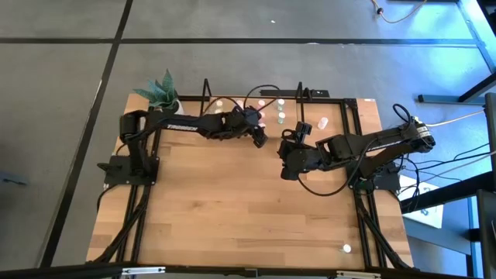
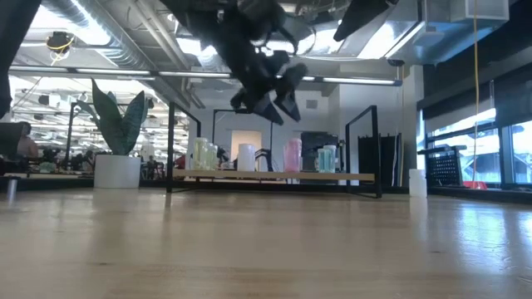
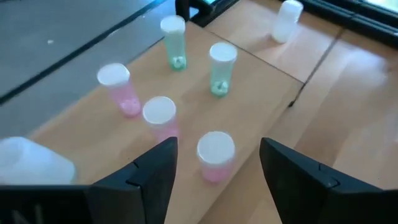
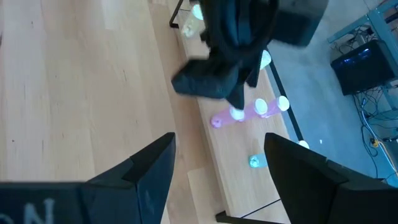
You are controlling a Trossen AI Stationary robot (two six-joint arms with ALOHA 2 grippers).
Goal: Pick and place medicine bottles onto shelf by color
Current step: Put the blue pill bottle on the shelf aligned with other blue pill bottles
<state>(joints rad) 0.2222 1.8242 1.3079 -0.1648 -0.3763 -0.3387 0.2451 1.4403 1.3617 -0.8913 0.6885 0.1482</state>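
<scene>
The left pincer (image 3: 214, 180) hangs open and empty just above a small pink white-capped medicine bottle (image 3: 215, 157) standing on the light wooden shelf (image 3: 261, 81) with black end frames; to my eye that placing is finished, and the next move calls for a clean lift away. The right pincer (image 1: 298, 134), open and empty, waits nearby. Only the high view shows one stray pale bottle (image 1: 346, 249) far down the table (image 1: 232, 209).

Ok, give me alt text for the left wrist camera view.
The left pincer hangs open over a pink bottle standing on the shelf, touching nothing. Two more pink bottles and two green ones stand upright beyond it, and a white bottle stands off the shelf.
</scene>
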